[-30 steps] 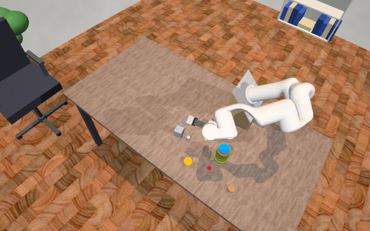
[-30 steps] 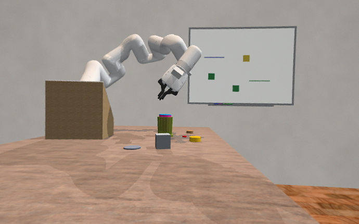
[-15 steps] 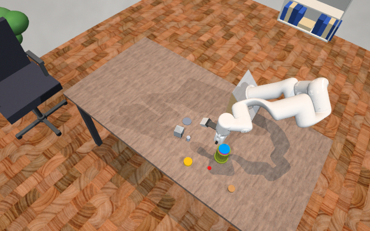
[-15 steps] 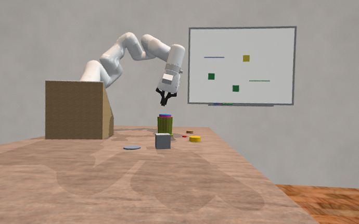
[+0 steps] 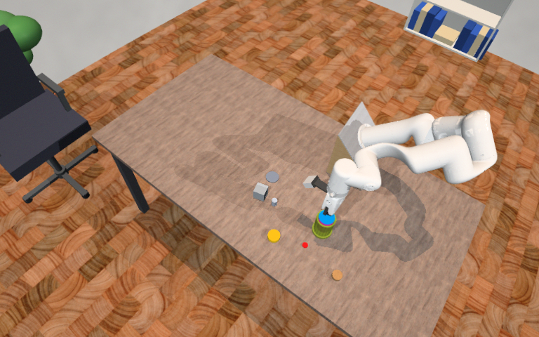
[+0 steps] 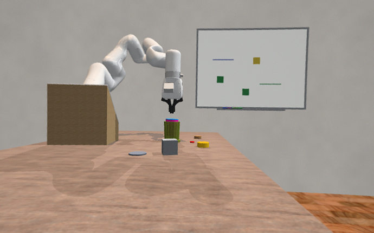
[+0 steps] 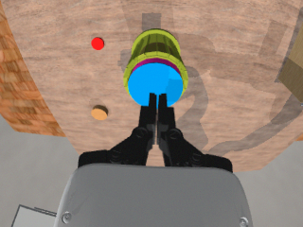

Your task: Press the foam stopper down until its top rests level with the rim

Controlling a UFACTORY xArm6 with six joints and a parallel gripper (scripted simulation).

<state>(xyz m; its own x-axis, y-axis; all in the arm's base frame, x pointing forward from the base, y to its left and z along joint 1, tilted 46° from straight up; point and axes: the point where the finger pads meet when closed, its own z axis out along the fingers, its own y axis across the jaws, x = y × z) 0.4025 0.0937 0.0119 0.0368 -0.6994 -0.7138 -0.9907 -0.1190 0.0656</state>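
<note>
An olive-green ribbed jar (image 5: 322, 229) stands upright on the table, also in the exterior view (image 6: 171, 130) and the wrist view (image 7: 155, 53). Its foam stopper (image 5: 327, 219) (image 6: 171, 120) (image 7: 154, 85) has a blue top and a magenta band and sticks up a little above the rim. My gripper (image 6: 171, 111) is shut and empty, pointing straight down. It hangs a short way above the stopper, apart from it. In the wrist view the fingertips lie over the stopper's near part.
A grey cube (image 5: 260, 191), a grey disc (image 5: 271, 176) and a small grey peg (image 5: 274, 201) lie left of the jar. A yellow disc (image 5: 273, 235), a red dot (image 5: 304, 245) and an orange disc (image 5: 337, 274) lie in front. A brown box (image 6: 79, 113) stands by the arm's base.
</note>
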